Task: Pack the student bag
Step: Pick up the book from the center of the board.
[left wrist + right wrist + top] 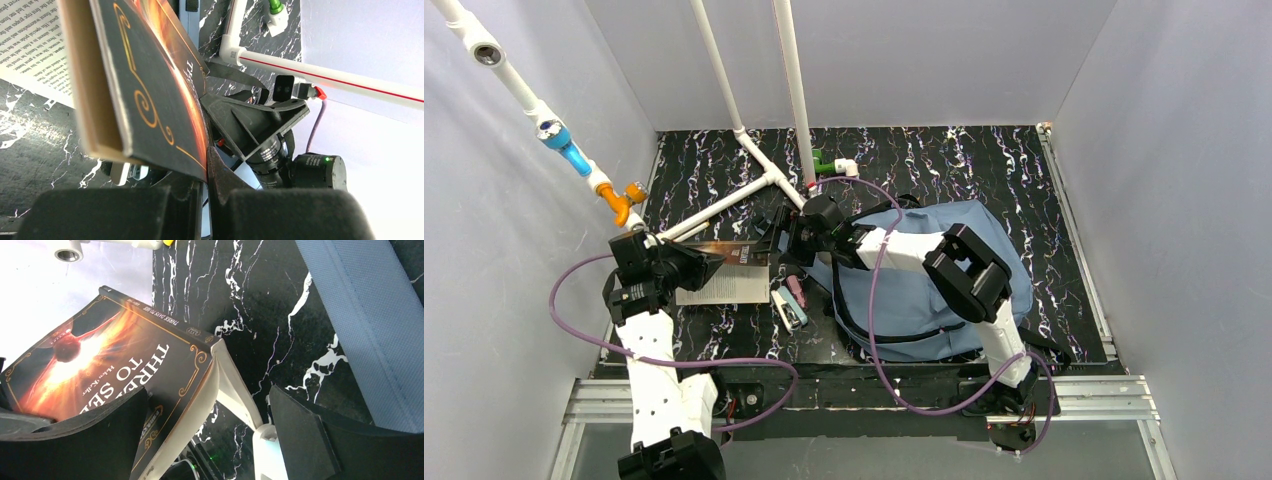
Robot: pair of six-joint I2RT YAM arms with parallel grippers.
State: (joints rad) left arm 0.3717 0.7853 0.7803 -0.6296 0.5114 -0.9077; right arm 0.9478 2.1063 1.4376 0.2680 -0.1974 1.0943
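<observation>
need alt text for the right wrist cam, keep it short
A dark paperback book with a fiery orange cover sits tilted and partly fanned open over the black marbled table, its page edge between the spread fingers of the right gripper. Slate-blue fabric of the student bag crosses the upper right corner.

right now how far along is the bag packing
Early stage. Nothing visibly packed; the student bag lies flat. In hand: left gripper clamps the book off the table, right gripper open at its corner. Left: book into bag, probably the small items too.
</observation>
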